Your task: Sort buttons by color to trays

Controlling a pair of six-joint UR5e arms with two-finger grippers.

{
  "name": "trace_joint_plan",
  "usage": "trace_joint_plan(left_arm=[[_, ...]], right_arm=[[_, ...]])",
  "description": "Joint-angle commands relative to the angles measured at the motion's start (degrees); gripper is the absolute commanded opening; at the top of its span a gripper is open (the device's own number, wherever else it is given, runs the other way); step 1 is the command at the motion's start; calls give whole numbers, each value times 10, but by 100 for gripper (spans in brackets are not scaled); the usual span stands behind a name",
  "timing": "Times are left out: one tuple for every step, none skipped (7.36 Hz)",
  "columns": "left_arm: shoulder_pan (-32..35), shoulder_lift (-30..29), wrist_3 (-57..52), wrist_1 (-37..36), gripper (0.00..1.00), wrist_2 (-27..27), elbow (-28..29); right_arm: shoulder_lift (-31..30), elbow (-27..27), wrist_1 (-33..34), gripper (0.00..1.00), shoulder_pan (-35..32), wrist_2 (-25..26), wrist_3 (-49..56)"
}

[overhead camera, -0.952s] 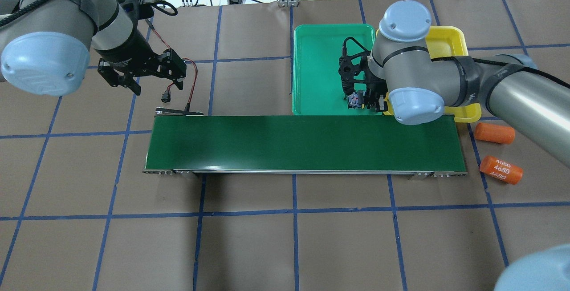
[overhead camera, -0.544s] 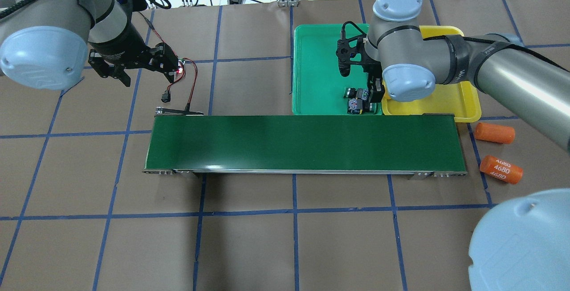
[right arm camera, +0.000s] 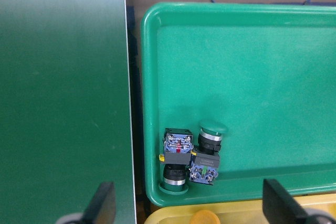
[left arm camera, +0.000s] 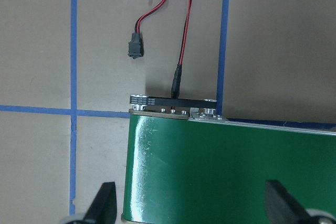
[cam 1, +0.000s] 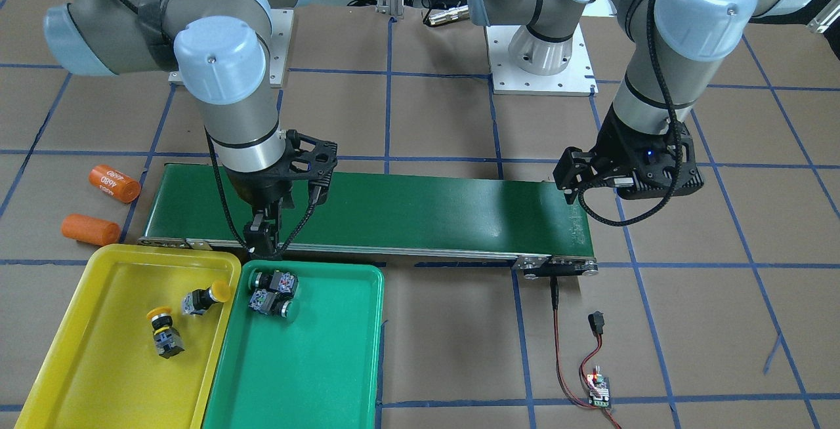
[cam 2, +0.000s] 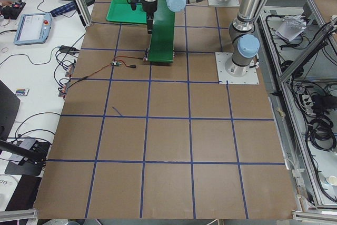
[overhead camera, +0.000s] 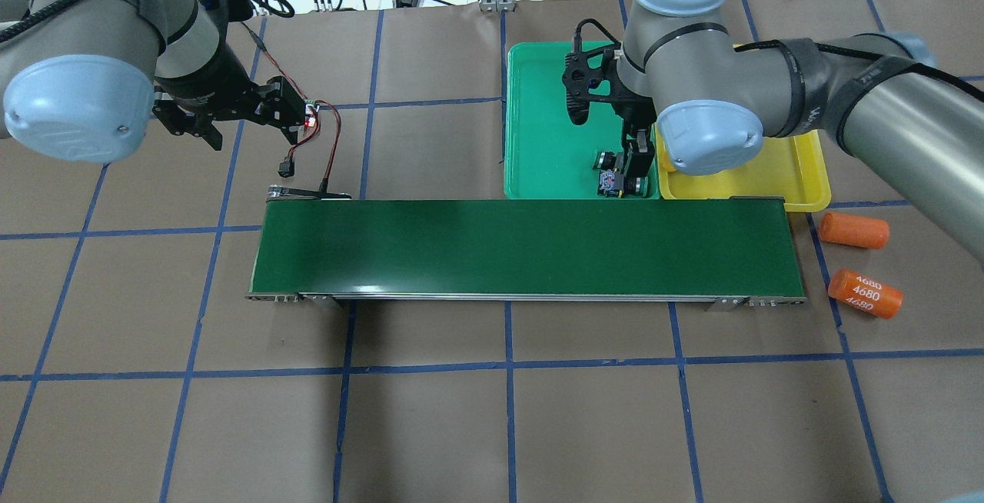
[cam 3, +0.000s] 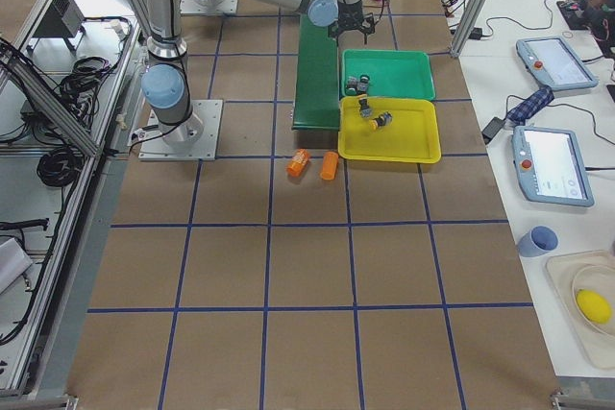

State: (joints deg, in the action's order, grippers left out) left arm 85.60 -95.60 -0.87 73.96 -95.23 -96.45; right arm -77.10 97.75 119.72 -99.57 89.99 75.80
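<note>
Front-facing exterior view: green tray and yellow tray side by side against the conveyor belt.
Two green buttons lie touching in the green tray's belt-side corner, beneath the right tool, spread and empty; two yellow buttons lie apart in the yellow tray. Left tool, likewise released, hovers over the belt's other end near a wired circuit board. Orange cylinders lie on the bench nearby.
</note>
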Motion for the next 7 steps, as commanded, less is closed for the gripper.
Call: trace_joint_plan(left_arm=[[-1, -12, -1, -3, 100, -7, 9], [0, -14, 0, -12, 100, -7, 3], [0, -9, -1, -13, 100, -7, -5], [1, -13, 0, -14, 100, -6, -2], [-2, -7, -3, -13, 100, -7, -5], [1, -14, -2, -13, 100, -6, -2], [-1, -6, -3, -13, 100, -5, -3]], right_arm=[[-36, -24, -63, 100, -5, -15, -104], [-41, -40, -93, 100, -5, -17, -145], [-48, -47, -117, 100, -5, -51, -197], [-62, -45, -142, 100, -5, -61, -227], [-66, -44, -145, 100, -7, -61, -279], [-65, -48, -157, 100, -5, -60, -325], [-71, -51, -162, 100, 2, -48, -388]])
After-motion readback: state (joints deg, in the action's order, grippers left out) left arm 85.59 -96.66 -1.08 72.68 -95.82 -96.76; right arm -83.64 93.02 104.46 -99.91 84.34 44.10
